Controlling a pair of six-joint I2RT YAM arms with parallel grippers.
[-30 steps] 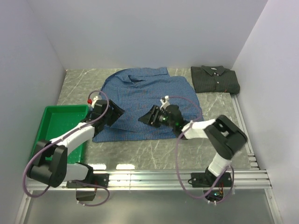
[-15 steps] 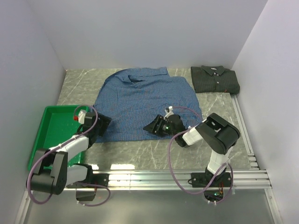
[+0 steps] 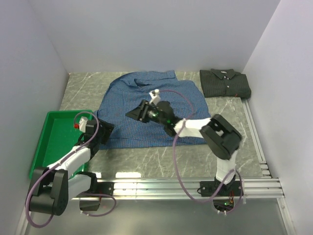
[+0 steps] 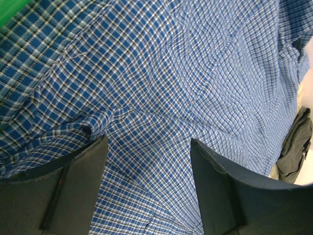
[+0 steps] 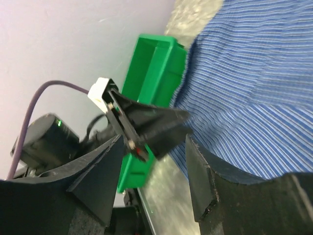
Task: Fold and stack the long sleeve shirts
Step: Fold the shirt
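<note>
The blue checked long sleeve shirt (image 3: pixel 161 95) lies spread out, collar toward the back wall. The dark long sleeve shirt (image 3: pixel 225 83) lies folded at the back right. My left gripper (image 3: pixel 101 130) is low at the blue shirt's front-left corner, jaws open, with checked cloth (image 4: pixel 161 78) under them and a small fold beside the left finger (image 4: pixel 73 181). My right gripper (image 3: pixel 135 113) hovers over the shirt's middle, pointing left, open and empty. In the right wrist view its fingers (image 5: pixel 215 186) frame the left gripper (image 5: pixel 146 127) and the striped-looking blue shirt (image 5: pixel 254 88).
A green plastic tray (image 3: pixel 49 147) stands at the left, touching the blue shirt's edge, also visible as the green tray (image 5: pixel 151 73) from the right wrist. The dark shirt (image 4: pixel 296 147) shows at the left wrist view's right edge. White walls close the sides and back.
The right gripper has swung from the blue shirt's front edge up and left, over its middle. The left gripper pulled back from the shirt to its front-left corner, then stayed.
</note>
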